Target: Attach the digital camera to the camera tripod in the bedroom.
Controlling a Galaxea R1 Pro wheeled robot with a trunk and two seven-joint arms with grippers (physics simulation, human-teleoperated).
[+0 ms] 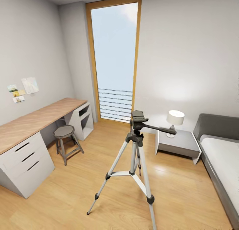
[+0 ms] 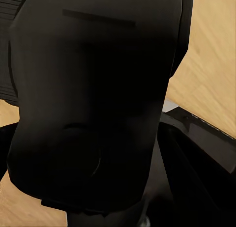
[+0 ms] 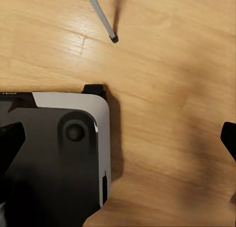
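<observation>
While the tripod [image 1: 134, 157] stands mid-floor between the desk [image 1: 36, 118] and the nightstand [image 1: 179, 143], its head is bare, so mounting is judged not yet done. A careless approach could knock a slim leg and topple it. Silver legs, black joints and a long pan handle are seen. The right gripper [image 3: 118, 143] is spread wide over the floor; the left gripper's state cannot be told. No camera can be made out.

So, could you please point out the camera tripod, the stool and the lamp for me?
camera tripod [image 1: 138, 118], head view, on its black head.
stool [image 1: 64, 131], head view, on its round seat.
lamp [image 1: 175, 117], head view, on its white shade.
</observation>
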